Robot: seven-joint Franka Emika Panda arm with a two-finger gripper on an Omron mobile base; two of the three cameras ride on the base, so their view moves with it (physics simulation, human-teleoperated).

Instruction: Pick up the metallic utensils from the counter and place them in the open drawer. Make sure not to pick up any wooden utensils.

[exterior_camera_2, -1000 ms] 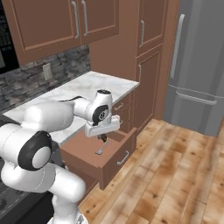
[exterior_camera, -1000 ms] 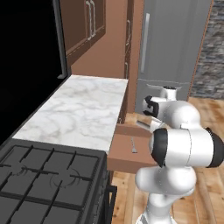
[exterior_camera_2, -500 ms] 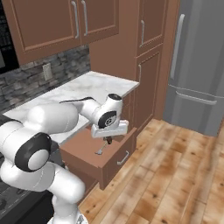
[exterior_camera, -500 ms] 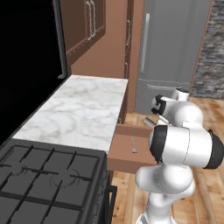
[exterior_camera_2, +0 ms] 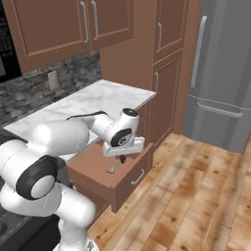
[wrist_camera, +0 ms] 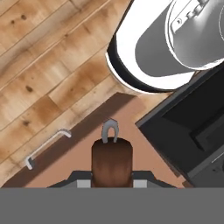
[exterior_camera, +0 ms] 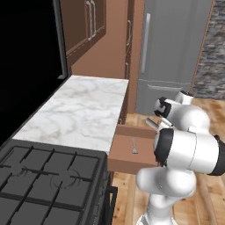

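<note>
- A black stove (exterior_camera: 48, 176) is sitting at the left of the left base view, touching the near end of the worktop (exterior_camera: 83, 110).
- The white marble worktop is running away from the stove toward the brown cabinets (exterior_camera: 88, 30), and its top is lying bare in both base views.
- The drawer (exterior_camera: 132, 149) is standing pulled out from under the worktop's right edge, over the wooden floor (exterior_camera_2: 196, 196).
- A fork (exterior_camera: 134, 147) is lying flat on the drawer's bottom, thin and silver-grey; in the right base view the fork (exterior_camera_2: 112, 170) is resting near the drawer's front panel.
- The pincer (exterior_camera_2: 120, 158) is hanging above the open drawer in the right base view, pointing down, just over the fork's spot.
- In the hand view the pincer (wrist_camera: 112, 177) is gripping a utensil (wrist_camera: 111, 164) with a dark brown handle; a small silver end is sticking out past the handle, over the drawer's brown bottom.
- The drawer's front panel is showing its metal handle (wrist_camera: 46, 146) in the hand view, with the plank floor beyond it.
- A grey fridge (exterior_camera: 171, 52) is standing to the right of the cabinets, well apart from the drawer.
</note>
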